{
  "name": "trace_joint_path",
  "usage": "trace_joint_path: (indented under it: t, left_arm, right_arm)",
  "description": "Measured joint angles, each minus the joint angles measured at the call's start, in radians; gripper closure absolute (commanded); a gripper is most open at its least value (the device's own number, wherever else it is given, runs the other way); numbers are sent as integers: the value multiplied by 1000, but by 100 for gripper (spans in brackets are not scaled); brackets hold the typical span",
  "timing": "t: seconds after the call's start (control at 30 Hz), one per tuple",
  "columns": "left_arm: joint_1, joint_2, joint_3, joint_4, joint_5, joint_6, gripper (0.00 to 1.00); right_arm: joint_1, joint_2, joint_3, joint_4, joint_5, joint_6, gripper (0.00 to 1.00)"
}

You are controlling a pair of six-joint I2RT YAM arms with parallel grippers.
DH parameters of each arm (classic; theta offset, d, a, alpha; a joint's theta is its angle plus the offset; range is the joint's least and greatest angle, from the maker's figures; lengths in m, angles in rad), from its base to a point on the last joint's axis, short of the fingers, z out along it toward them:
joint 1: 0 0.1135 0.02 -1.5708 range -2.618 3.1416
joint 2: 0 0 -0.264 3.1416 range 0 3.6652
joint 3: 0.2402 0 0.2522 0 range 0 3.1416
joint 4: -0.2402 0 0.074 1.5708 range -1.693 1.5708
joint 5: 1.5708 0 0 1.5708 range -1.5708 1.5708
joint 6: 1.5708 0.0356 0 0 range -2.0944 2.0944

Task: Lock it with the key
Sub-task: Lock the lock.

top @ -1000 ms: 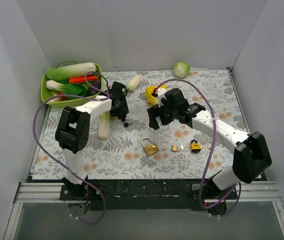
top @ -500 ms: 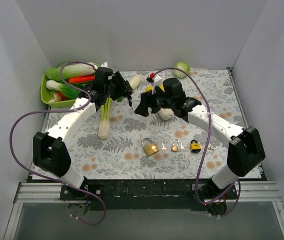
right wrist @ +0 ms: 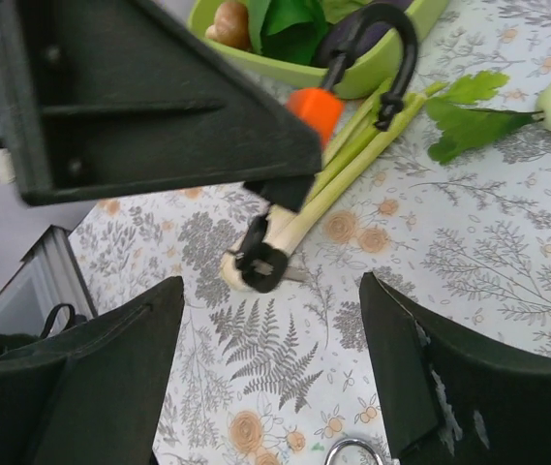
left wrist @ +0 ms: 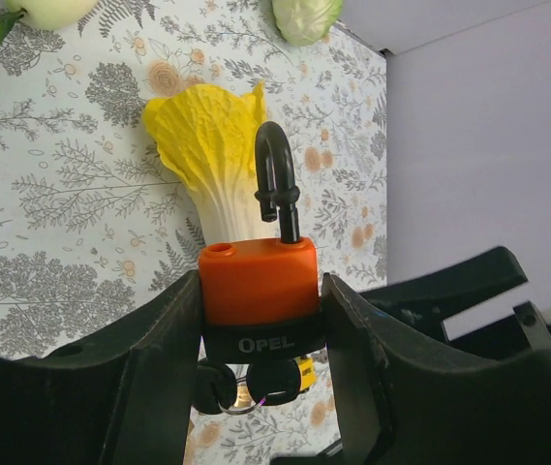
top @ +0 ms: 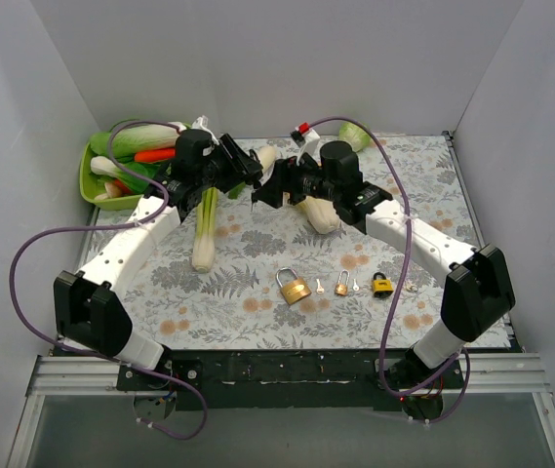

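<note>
Padlock (left wrist: 256, 281), orange-bodied with its black shackle (left wrist: 277, 174) standing open, is held in the air over the far middle of the table (top: 238, 283). It is clamped across its sides by the left end effector (left wrist: 259, 315). The key (right wrist: 260, 260) hangs from its underside with a ring on it. The right end effector (right wrist: 270, 329) faces the lock from just beside, fingers spread apart with nothing between them.

The step in hand looks like the reach for the key. Next, the right fingers should line up on the key's black head and close squarely. The shackle's free end probably needs seating in its hole before a turn can lock it.

Below, on the flowered cloth, lie a brass padlock (top: 295, 288) and two smaller ones with loose keys. A leek (top: 204, 229), a yellow napa cabbage (left wrist: 212, 155) and a green basket (top: 97, 190) of vegetables sit further back. Plain white walls (top: 287, 58) close in the sides.
</note>
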Motion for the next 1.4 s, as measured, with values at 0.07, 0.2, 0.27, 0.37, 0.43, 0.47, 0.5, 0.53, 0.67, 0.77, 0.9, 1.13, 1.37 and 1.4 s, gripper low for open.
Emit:
trace_joint_path:
  t: [0.07,0.2,0.27,0.37,0.43,0.47,0.5,0.53,0.67,0.77,0.9,1.13,1.37,1.4]
  left_arm:
    - [0,-16,-8,5,6,-12,100]
    - [0,-28,-27,30,9,-49,100]
    - [3,-28,-42,44,9,-82,100]
    - [3,-28,-50,45,20,-129,100]
    - [3,-28,-50,48,26,-153,100]
    - [3,-28,-50,51,29,-166,100]
    - [3,-28,-50,52,33,-179,100]
    - [3,-28,-50,52,36,-187,100]
    - [3,-28,-50,53,47,-228,100]
    - [3,-26,-50,57,47,-256,100]
    - [8,-25,-50,64,48,-293,99]
    - [11,-15,-48,85,46,-352,98]
    - [22,-2,-48,86,26,-401,96]
    - [23,-1,-48,86,23,-406,94]
  right_arm:
    - [0,13,14,0,41,10,19]
    - [6,32,18,-3,135,46,21]
    - [14,34,18,0,169,56,21]
    - [33,34,18,27,230,68,22]
    - [39,34,17,55,250,71,22]
    - [40,34,17,67,258,73,23]
    - [41,34,17,77,264,74,23]
    - [45,34,17,84,271,74,24]
    - [52,34,18,103,310,75,41]
    - [69,37,26,111,346,71,46]
    - [84,49,47,113,382,66,48]
    - [99,64,75,103,439,68,52]
    - [113,100,110,89,517,65,45]
    - [114,105,114,87,524,64,50]
